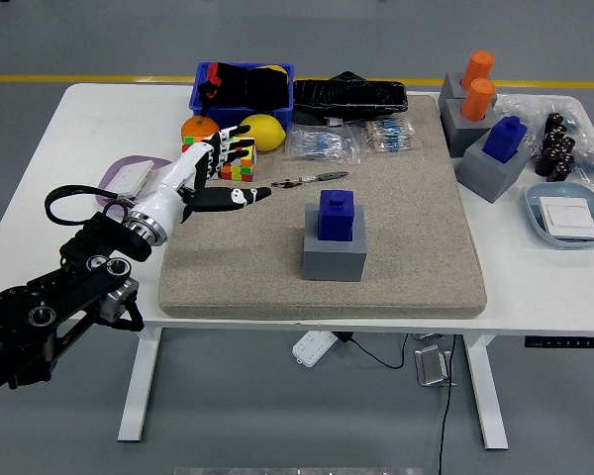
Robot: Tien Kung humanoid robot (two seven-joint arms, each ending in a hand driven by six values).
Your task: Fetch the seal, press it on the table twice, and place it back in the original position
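Blocky blue seal (337,215) upright on grey cube holder (334,254), middle of coarse beige mat (416,198).
Left hand (200,180) apart, fingers spread, empty.

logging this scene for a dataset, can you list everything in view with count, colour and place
seal: 1, blue, on a grey block at mat centre
mat: 1, beige, covering the white table
spare seals: 2 orange, 1 blue, on grey blocks, far right
lemon: 1, yellow, far left of mat
puzzle cubes: 2, multicoloured, beside the lemon
bin: 1, blue, far left
tray: 1, black, far centre
dish: 1, pale blue, right edge
plate: 1, purple, left edge
left hand: 1, white and black, fingers spread, above mat's left edge
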